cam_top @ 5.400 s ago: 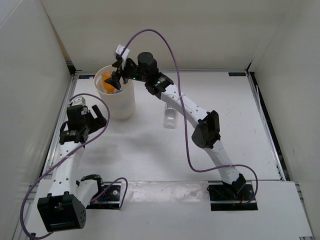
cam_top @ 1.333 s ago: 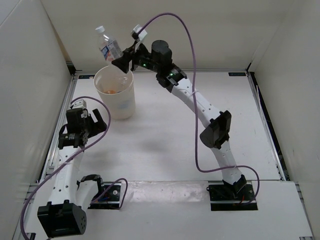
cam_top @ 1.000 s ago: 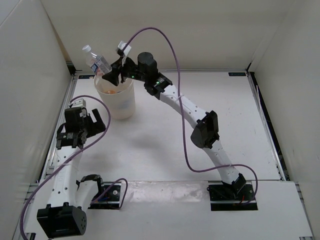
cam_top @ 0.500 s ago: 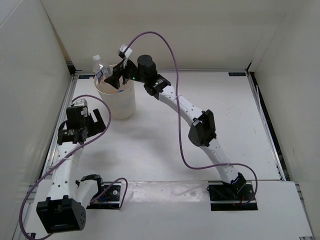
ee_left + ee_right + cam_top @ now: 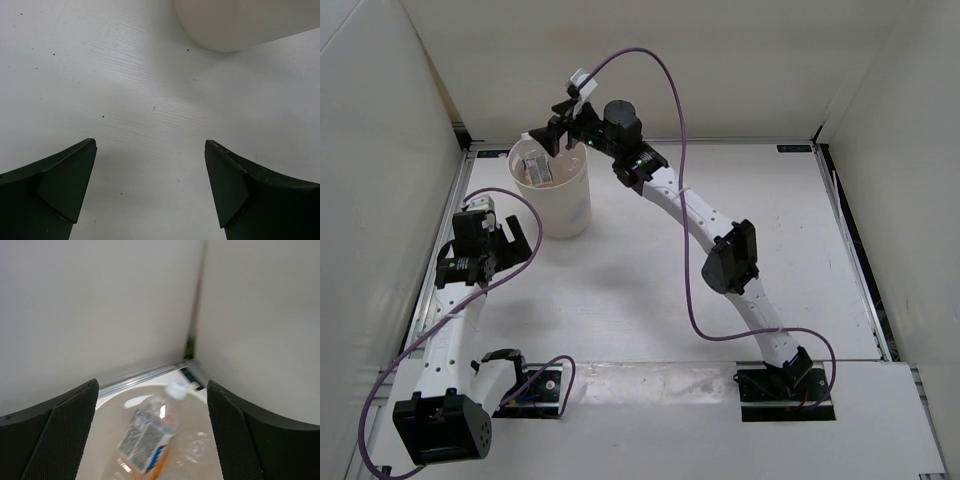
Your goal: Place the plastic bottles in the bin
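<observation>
Clear thin plastic was seen in the blue-labelled bottle (image 5: 147,440), which lay tilted inside the bin (image 5: 570,205), its capped neck toward the far rim, blurred in the right wrist view. It was touched by neither claw. The right claw (image 5: 150,383) was held above the bin's mouth with its jaws spread wide and nothing between them. The left claw (image 5: 150,142) was likewise spread and empty, held low over the table (image 5: 125,100) just beside the bin's base. The bottle was judged to be light and probably empty, its wall easily dented by a hard squeeze and smooth enough to slip. A hold across the labelled middle of the body, with modest force, was judged safest, since more friction would be offered by the label than by bare plastic. The bin was judged light as well, and liable to be tipped by a knock at its rim.
</observation>
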`<move>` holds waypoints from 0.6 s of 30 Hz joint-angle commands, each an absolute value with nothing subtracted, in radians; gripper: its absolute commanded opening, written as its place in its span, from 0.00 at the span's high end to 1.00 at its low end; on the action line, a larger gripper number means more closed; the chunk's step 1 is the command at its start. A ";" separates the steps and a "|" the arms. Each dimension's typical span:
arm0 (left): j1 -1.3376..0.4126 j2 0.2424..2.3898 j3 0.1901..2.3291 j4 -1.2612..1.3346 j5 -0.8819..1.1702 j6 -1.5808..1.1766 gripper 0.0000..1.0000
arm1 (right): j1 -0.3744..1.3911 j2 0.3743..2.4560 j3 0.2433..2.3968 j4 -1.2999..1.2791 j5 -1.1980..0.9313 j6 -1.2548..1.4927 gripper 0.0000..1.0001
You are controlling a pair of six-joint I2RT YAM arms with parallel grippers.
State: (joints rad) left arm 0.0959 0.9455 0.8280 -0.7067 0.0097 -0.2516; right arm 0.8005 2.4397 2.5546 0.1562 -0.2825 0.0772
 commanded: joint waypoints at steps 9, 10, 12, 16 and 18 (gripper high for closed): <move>0.133 0.931 0.858 -0.672 0.003 -0.259 0.00 | 0.667 2.280 2.474 0.070 0.202 0.084 0.10; 0.144 0.931 0.854 -0.661 0.003 -0.270 0.00 | 0.654 2.231 2.432 0.055 0.204 0.103 0.10; 0.187 0.925 0.862 -0.653 0.005 -0.249 0.00 | 0.595 2.169 2.296 -0.042 0.196 0.200 0.10; 0.213 0.936 0.917 -0.670 -0.144 -0.215 0.00 | 0.454 2.036 2.249 -0.262 0.051 0.333 0.10; 0.212 0.946 0.914 -0.664 -0.173 -0.238 0.00 | 0.417 1.999 2.214 -0.375 0.063 0.298 0.10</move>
State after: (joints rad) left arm 0.2070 0.9447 0.8730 -0.6804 -0.0826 -0.2367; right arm 0.4751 2.1220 2.2280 -0.1905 0.0937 0.2348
